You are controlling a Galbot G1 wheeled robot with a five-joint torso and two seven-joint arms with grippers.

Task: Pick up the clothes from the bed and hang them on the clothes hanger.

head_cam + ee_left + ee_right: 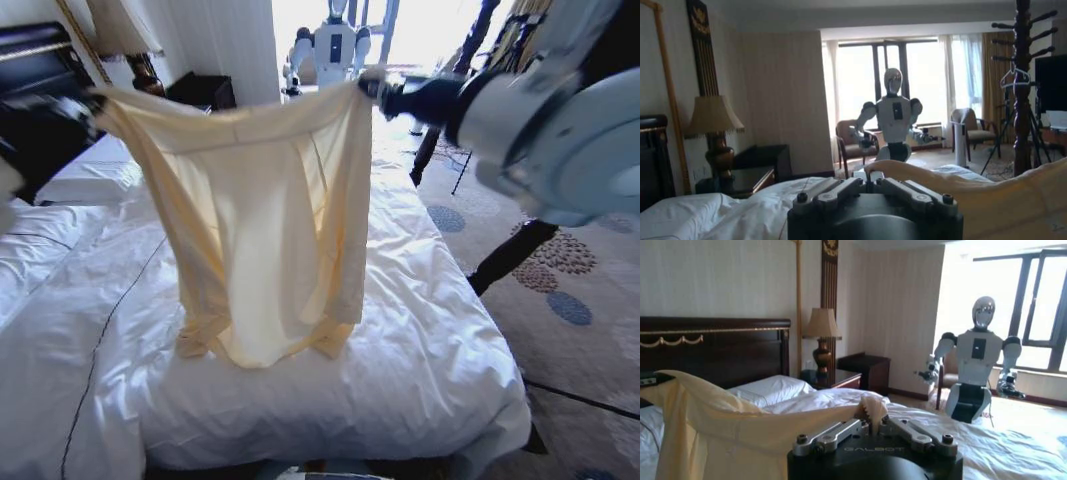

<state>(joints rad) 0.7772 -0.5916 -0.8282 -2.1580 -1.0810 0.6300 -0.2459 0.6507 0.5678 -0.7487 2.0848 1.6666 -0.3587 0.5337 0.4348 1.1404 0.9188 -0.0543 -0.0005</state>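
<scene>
The clothes (265, 220), a pale yellow-cream top, hang spread wide between my two grippers above the bed (430, 330). The lower edge rests bunched on the white duvet. My left gripper (92, 100) is shut on one upper corner, and in the left wrist view its fingers (870, 176) pinch the cloth (1013, 195). My right gripper (372, 88) is shut on the other upper corner, and the fabric (720, 435) stretches away from its fingertips (872, 416). A thin clothes hanger (1011, 80) hangs on a dark twisted wooden stand (1021, 130) beyond the bed's far side.
Another humanoid robot (335, 45) stands by the bright window past the bed. A lamp (821, 325) and a dark nightstand (863, 370) sit beside the headboard (713, 350). Patterned carpet (570, 300) and dark stand legs (510, 255) lie to the bed's right.
</scene>
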